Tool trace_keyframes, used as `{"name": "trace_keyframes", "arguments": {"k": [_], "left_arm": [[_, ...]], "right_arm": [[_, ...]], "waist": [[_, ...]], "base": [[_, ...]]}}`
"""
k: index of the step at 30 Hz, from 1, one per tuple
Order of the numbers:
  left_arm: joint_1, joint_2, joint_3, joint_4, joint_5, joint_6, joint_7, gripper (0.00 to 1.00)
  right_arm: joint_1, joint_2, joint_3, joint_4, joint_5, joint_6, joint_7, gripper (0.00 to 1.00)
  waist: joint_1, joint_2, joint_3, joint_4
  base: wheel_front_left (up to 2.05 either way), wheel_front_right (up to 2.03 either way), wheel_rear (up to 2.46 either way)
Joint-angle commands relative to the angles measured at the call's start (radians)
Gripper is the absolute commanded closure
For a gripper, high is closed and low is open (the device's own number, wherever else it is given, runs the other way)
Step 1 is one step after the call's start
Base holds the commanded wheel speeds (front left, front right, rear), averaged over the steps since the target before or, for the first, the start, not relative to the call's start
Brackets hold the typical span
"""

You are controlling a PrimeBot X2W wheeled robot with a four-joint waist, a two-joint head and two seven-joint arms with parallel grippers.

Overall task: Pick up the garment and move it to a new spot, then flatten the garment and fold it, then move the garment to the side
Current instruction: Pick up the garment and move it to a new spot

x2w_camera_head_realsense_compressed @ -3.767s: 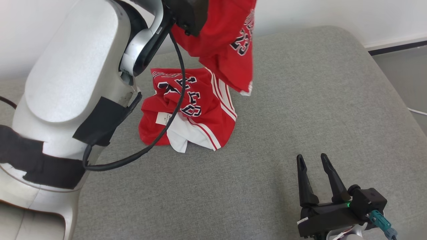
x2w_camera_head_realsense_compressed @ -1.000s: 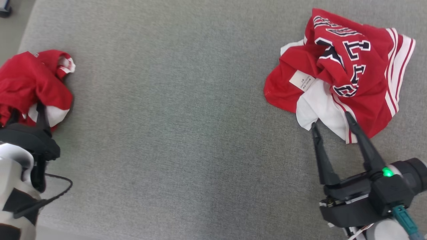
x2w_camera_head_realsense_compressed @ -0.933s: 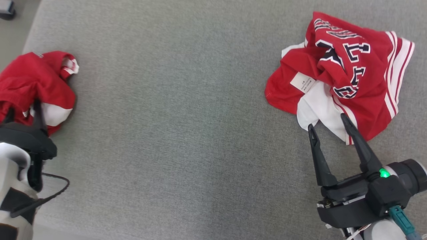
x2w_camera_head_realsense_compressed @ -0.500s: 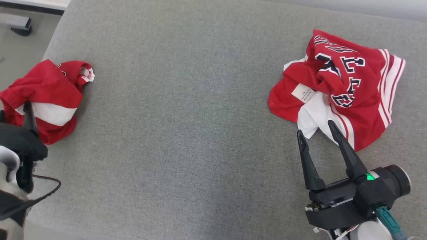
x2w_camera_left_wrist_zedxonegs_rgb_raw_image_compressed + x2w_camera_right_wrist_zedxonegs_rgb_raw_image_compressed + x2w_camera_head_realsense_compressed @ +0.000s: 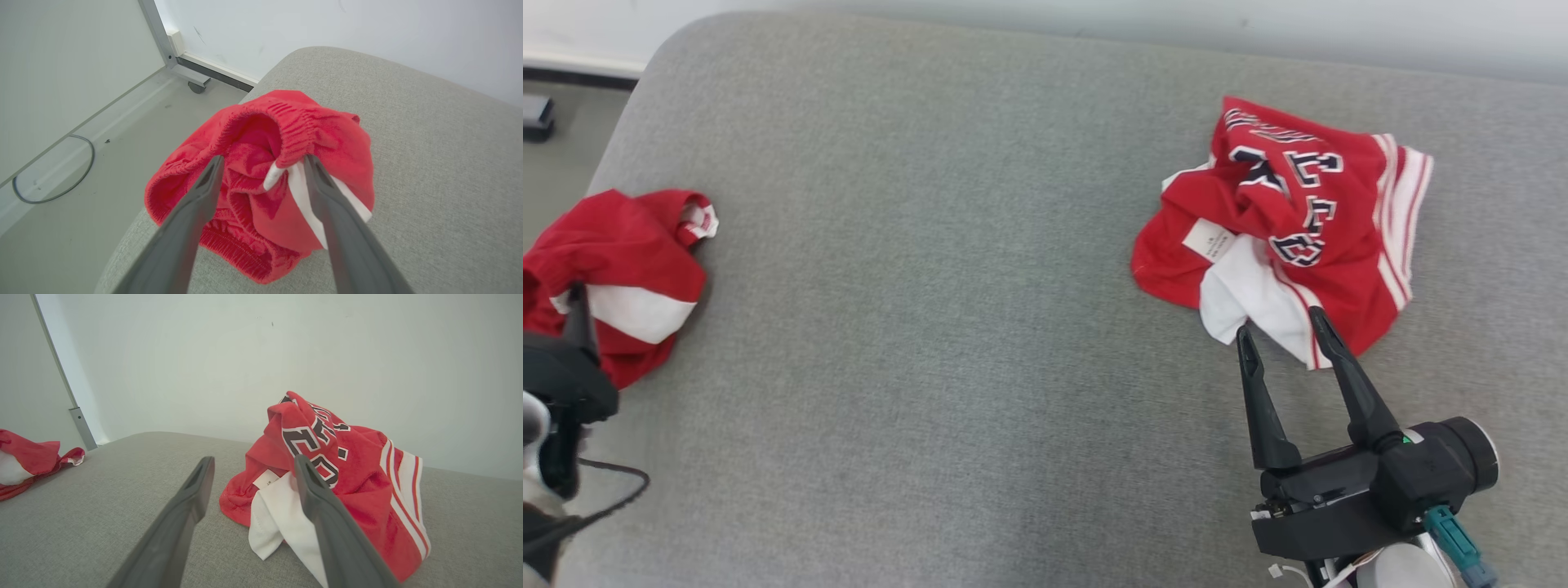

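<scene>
While the left gripper (image 5: 263, 159) stands with its jaws spread wide and nothing pinched, the red shorts (image 5: 327, 134) lie crumpled on the grey cushion (image 5: 931, 286), just beyond its fingertips and partly between them. Equally released, the right gripper (image 5: 1279, 322) points at a red lettered jersey (image 5: 1339, 269), bunched ahead of its jaws. The jersey's white corner sits right at the fingertips; whether they touch it cannot be told.
</scene>
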Motion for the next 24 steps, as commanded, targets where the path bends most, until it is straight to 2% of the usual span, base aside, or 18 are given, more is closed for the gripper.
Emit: {"name": "trace_keyframes", "arguments": {"k": [1,16,24], "left_arm": [[0.011,0.013,0.003,-0.004,-0.008,0.000,0.000,0.00],[0.047,0.057,-0.036,-0.089,0.027,0.013,-0.081,0.00],[0.114,0.074,-0.032,-0.290,0.094,0.072,-0.114,0.00]], "right_arm": [[-0.003,0.009,0.001,0.004,0.006,-0.002,-0.005,0.00],[0.016,0.036,-0.006,0.010,0.037,-0.002,-0.006,0.00],[0.035,0.039,-0.009,0.016,0.058,-0.002,-0.007,0.00]], "waist": [[0.0002,0.0000,-0.017,-0.020],[0.0002,0.0000,-0.091,-0.075],[0.0002,0.0000,-0.149,-0.146]], "base": [[0.00,0.00,0.00],[0.00,0.00,0.00],[0.00,0.00,0.00]]}}
